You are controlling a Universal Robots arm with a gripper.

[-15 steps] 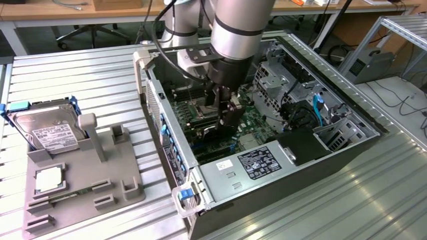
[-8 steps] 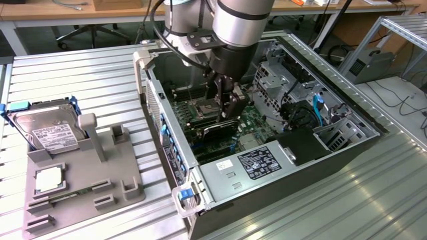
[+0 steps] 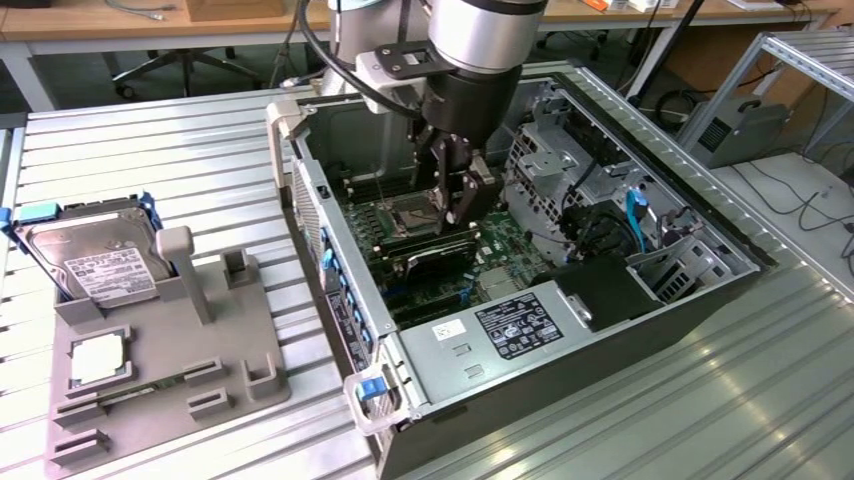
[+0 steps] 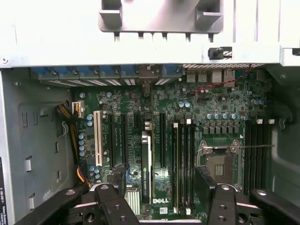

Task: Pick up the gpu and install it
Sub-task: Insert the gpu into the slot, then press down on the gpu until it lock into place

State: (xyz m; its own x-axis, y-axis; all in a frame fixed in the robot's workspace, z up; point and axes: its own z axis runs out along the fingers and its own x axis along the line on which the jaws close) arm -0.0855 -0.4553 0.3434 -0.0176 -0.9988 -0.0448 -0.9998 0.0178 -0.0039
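hand [image 3: 454, 215] open above gpu [image 4: 146, 164], inside computer case [image 3: 721, 235]

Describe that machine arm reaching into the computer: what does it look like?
The arm is a thick silver-grey tube with a black cable looping beside it. A black wrist section narrows to the black pincer. Up close its fingers are dark linked bars with round silver bolts.

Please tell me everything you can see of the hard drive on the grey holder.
The hard drive is a silver metal box with a white printed label on its face and a blue frame along its sides. It leans tilted, label up, its lower end in the grey holder, on the ribbed metal table at the exterior view's left.
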